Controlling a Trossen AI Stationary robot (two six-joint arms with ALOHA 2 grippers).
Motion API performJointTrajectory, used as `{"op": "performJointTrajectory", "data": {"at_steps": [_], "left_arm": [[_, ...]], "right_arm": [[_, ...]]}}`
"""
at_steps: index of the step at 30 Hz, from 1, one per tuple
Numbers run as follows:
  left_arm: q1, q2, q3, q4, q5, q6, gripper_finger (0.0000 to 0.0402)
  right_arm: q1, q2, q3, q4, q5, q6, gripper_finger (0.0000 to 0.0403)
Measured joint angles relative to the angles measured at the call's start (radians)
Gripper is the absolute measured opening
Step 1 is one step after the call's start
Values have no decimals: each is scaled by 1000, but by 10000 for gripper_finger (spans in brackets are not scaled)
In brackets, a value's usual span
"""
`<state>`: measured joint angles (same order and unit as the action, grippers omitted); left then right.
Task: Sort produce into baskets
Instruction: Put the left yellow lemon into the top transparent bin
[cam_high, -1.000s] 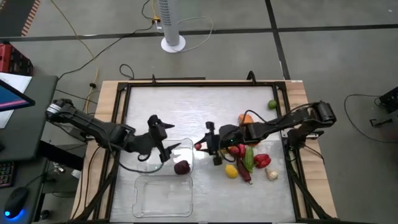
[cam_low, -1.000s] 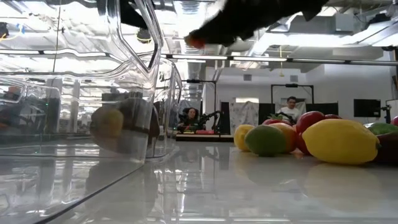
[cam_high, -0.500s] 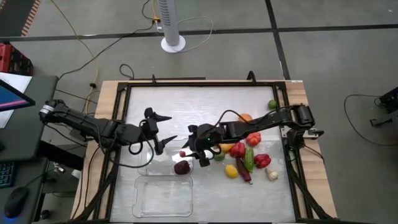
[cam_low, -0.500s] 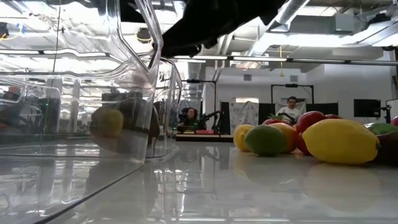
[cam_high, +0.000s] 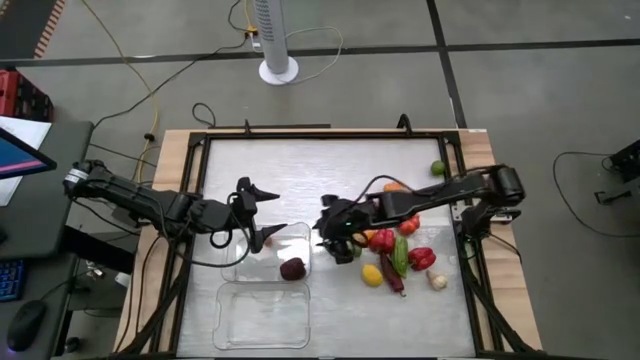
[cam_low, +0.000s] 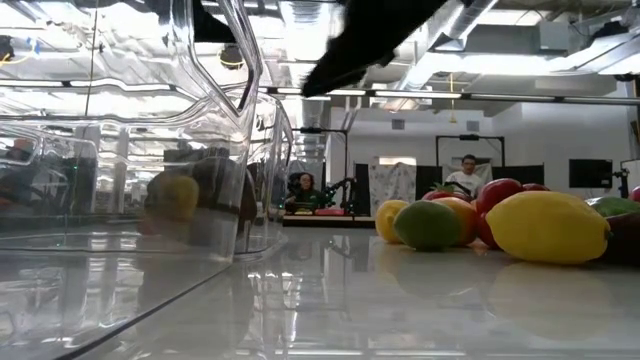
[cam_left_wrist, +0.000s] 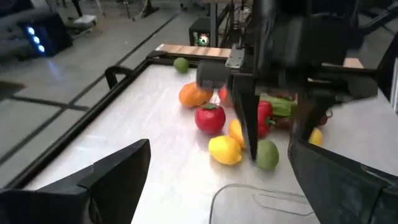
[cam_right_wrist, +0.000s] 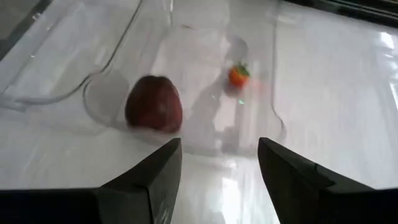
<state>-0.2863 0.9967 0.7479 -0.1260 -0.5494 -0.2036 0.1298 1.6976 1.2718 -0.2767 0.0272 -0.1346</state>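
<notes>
Two clear bins lie at the table's near left, one (cam_high: 262, 250) farther and one (cam_high: 262, 315) nearer. The far bin holds a dark red fruit (cam_high: 292, 268), also in the right wrist view (cam_right_wrist: 154, 104), and a small red strawberry-like piece (cam_right_wrist: 238, 74). The rest of the produce (cam_high: 398, 250) lies in a pile on the table at the right. My right gripper (cam_high: 335, 232) is open and empty between the pile and the far bin, above the table. My left gripper (cam_high: 258, 212) is open and empty over the far bin's far left rim.
A green lime (cam_high: 437, 168) lies apart near the far right corner and an orange (cam_high: 395, 187) at the pile's far side. A black frame (cam_high: 330, 135) borders the table. In the low view a lemon (cam_low: 548, 226) and a lime (cam_low: 427, 225) lie at the right.
My right gripper went toward the table's left with a small red piece at its fingertips, reached the far bin, let it go and drew back toward the right. The piece now lies in the far bin. My left gripper shifted slightly toward the far edge.
</notes>
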Motion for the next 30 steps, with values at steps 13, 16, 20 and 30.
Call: {"op": "performJointTrajectory", "data": {"at_steps": [13, 16, 20, 30], "left_arm": [[24, 118, 0, 152, 21, 93, 368], [37, 136, 0, 152, 15, 94, 368], [42, 136, 0, 149, 18, 94, 368], [33, 87, 0, 133, 100, 114, 368]], "right_arm": [[-73, -206, -396, 52, 25, 89, 266], [-68, -204, -407, 47, 26, 21, 297], [-65, -205, -408, 37, 75, -67, 350], [-88, -65, -385, 40, 82, -117, 376]]}}
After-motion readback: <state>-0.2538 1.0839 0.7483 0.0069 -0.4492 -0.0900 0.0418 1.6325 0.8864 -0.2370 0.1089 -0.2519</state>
